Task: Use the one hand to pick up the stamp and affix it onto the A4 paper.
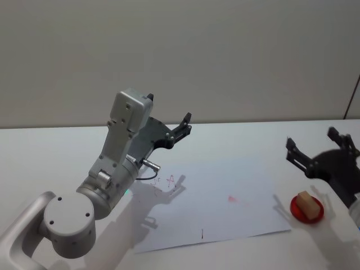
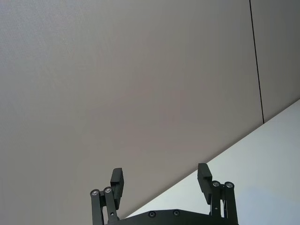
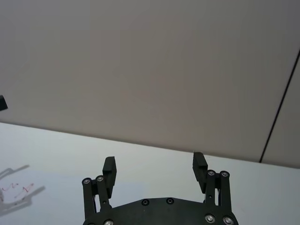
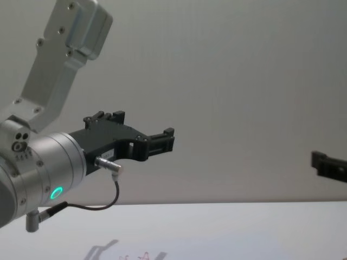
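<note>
The stamp (image 1: 306, 203), a small tan wooden block, sits in a shallow red dish (image 1: 298, 214) at the table's right. The A4 paper (image 1: 225, 216) lies flat in the middle, with small red marks on it. My right gripper (image 1: 311, 139) hovers open just behind and above the stamp, not touching it, and its two black fingers stand wide apart in the right wrist view (image 3: 154, 166). My left gripper (image 1: 185, 125) is held up in the air over the paper's far left corner, also open (image 2: 160, 180), with nothing in it.
The left arm's silver body (image 1: 112, 174) covers the table's near left and casts a shadow on the paper's left part. A plain wall (image 4: 244, 81) stands behind the table. White tabletop (image 1: 242, 140) lies bare behind the paper.
</note>
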Robot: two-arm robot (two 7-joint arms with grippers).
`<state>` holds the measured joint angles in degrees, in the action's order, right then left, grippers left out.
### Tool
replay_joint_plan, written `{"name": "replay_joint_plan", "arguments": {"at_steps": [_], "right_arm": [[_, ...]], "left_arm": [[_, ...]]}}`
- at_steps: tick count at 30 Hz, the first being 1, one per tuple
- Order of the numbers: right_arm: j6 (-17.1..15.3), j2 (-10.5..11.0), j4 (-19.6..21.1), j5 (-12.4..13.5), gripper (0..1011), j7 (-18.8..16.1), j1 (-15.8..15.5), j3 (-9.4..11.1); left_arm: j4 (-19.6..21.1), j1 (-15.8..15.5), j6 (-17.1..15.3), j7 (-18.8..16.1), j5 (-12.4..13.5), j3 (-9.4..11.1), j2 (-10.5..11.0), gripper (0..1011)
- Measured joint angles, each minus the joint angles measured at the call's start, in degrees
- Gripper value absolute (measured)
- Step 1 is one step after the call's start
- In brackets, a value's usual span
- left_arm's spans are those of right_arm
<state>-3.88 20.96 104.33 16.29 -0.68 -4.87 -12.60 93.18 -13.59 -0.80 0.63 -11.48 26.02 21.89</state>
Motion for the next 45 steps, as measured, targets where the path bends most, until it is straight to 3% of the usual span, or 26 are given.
{"name": "replay_joint_plan", "arguments": {"at_steps": [10, 18, 34, 45], "right_arm": [[-3.80, 3.33, 3.52, 1.45, 1001, 4.20, -5.83, 1.47], [-6.12, 4.47, 4.04, 2.09, 1001, 4.71, -7.67, 2.10], [-12.08, 3.76, 1.69, 2.40, 1001, 1.16, -6.72, 1.77], [-14.76, 2.41, -0.45, 0.61, 1001, -0.35, -5.75, 0.76]], "left_arm": [[0.00, 0.00, 0.00, 0.00, 0.00, 0.00, 0.00, 1001], [0.00, 0.00, 0.00, 0.00, 0.00, 0.00, 0.00, 1001], [0.00, 0.00, 0.00, 0.00, 0.00, 0.00, 0.00, 1001], [0.00, 0.00, 0.00, 0.00, 0.00, 0.00, 0.00, 1001]]}}
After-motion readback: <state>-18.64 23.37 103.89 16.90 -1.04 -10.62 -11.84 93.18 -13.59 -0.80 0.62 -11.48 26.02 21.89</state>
